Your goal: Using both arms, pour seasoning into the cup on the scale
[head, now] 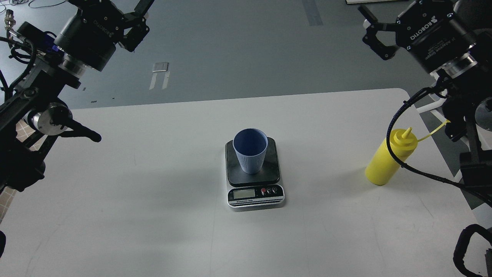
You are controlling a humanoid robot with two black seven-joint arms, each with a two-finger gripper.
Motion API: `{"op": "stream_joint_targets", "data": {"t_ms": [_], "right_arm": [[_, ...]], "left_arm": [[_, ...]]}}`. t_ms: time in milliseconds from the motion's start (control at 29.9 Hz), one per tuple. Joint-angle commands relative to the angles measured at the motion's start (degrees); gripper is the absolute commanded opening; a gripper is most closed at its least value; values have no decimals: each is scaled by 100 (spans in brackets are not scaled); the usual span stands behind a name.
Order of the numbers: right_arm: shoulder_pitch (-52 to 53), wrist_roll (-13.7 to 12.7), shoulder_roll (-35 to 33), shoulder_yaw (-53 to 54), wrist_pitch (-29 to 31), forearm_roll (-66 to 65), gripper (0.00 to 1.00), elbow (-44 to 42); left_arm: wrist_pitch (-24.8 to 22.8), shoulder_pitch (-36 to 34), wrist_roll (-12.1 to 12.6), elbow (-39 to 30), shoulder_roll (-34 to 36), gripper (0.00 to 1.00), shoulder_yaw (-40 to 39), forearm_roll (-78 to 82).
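Observation:
The light-blue ribbed cup (250, 151) stands upright on the dark plate of the scale (271, 171), whose silver front with display faces me at mid-table. The yellow squeeze bottle (384, 163) stands near the table's right edge, cap off and hanging on its tether to the right. A black cable of my right arm crosses in front of the bottle. My right gripper (372, 34) is open and empty, high above and behind the bottle. My left gripper (128, 8) is at the top left, far from the cup, open and empty, its fingers partly cut off by the view's top edge.
The white table (153, 215) has a rounded far-right corner and a far edge behind the scale. My left arm's elbow and a black lever (82, 132) hang over the table's left side. A cable loop (463, 246) sits at the bottom right.

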Motion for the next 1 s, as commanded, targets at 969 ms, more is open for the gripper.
{"op": "stream_joint_targets", "data": {"t_ms": [969], "right_arm": [[1266, 220, 765, -645, -10, -1037, 100, -1580]], "left_arm": [[-166, -1, 0, 395, -889, 98, -244, -462]]}}
